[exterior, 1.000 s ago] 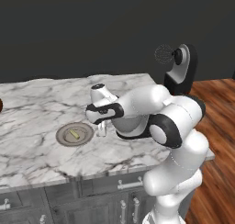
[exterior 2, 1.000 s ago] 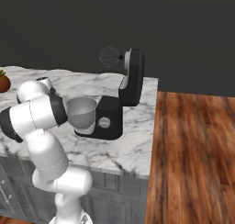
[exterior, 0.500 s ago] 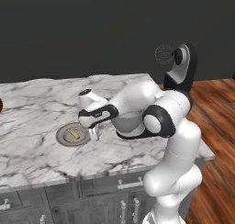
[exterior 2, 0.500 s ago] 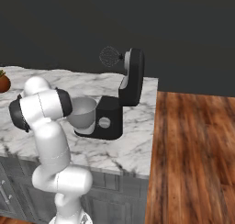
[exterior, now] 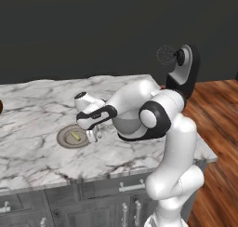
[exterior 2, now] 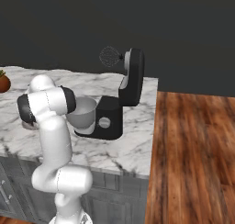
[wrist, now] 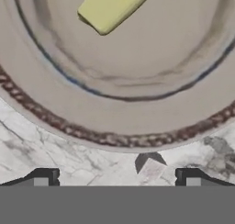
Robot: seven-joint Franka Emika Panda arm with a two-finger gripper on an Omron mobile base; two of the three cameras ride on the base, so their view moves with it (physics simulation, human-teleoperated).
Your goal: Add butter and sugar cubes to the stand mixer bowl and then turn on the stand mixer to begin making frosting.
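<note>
The butter [wrist: 114, 7], a pale-yellow stick, lies on a round grey plate [wrist: 114, 126] with a beaded rim. My gripper [wrist: 114, 179] hovers low over the marble just off that rim, open, with nothing between its fingertips [wrist: 41, 177]. A tiny pale lump [wrist: 150, 169], seemingly one of the sugar cubes, sits on the counter between them. In the left base view my gripper [exterior: 93, 136] hangs at the plate's [exterior: 62, 138] right edge, near the butter [exterior: 74, 136]. The black stand mixer [exterior 2: 117, 113] has its head tilted up, its whisk [exterior 2: 109, 56] raised, and the grey stand mixer bowl [exterior 2: 82, 115] at its base.
The marble counter [exterior: 37, 110] ends close in front of me, with grey cabinet drawers [exterior: 107, 189] below. A small potted plant [exterior 2: 3, 83] stands at the far left. Wooden floor [exterior 2: 193, 149] lies to the right of the counter.
My arm has shifted slightly left and down, bringing the gripper a little closer to the plate's right edge. Its fingers have stayed open. Plate, butter and mixer have not moved.
</note>
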